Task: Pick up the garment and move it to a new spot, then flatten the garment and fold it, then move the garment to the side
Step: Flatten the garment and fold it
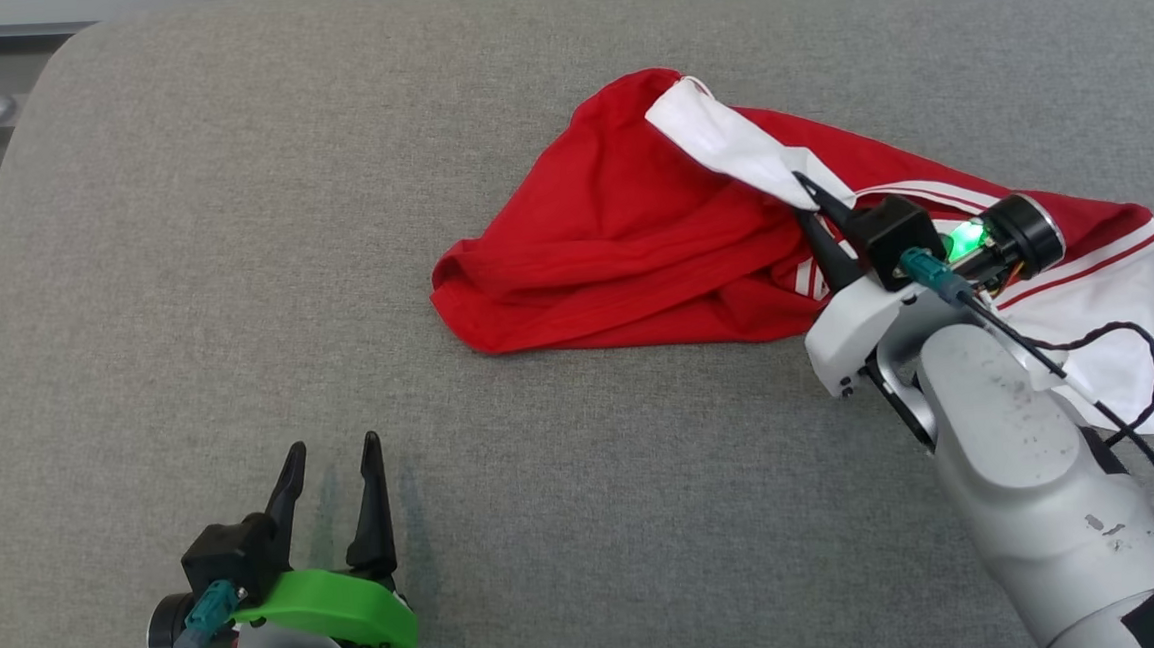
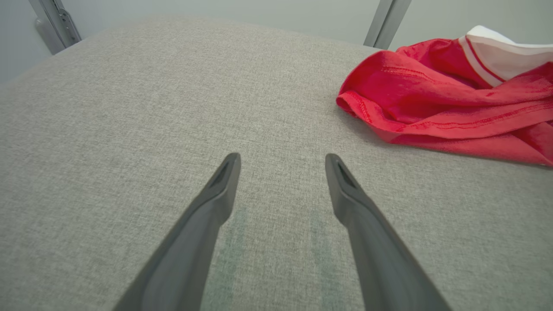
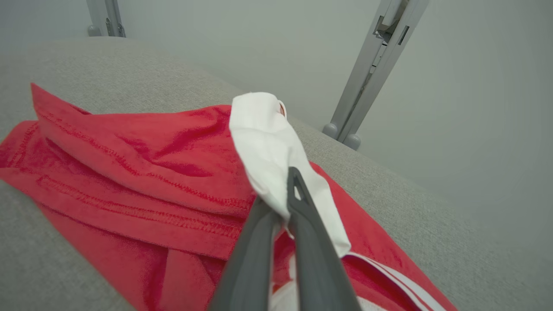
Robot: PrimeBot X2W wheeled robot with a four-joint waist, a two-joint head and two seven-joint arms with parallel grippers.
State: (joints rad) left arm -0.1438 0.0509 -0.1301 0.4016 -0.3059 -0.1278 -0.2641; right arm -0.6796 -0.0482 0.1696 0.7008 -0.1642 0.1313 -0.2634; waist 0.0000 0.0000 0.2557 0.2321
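Left gripper [image 1: 334, 442] of mine hangs spread wide above the grey fabric surface [image 1: 184, 288], close to me. Further out, my right gripper [image 1: 801, 182] pinches a white fold of the crumpled red-and-white garment [image 1: 612, 242] lying far right.

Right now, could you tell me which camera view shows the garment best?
The head view: nearly the whole garment is in frame. The left wrist view catches one red end; the right wrist view shows, close up, white cloth pinched in the jaws of the right gripper.
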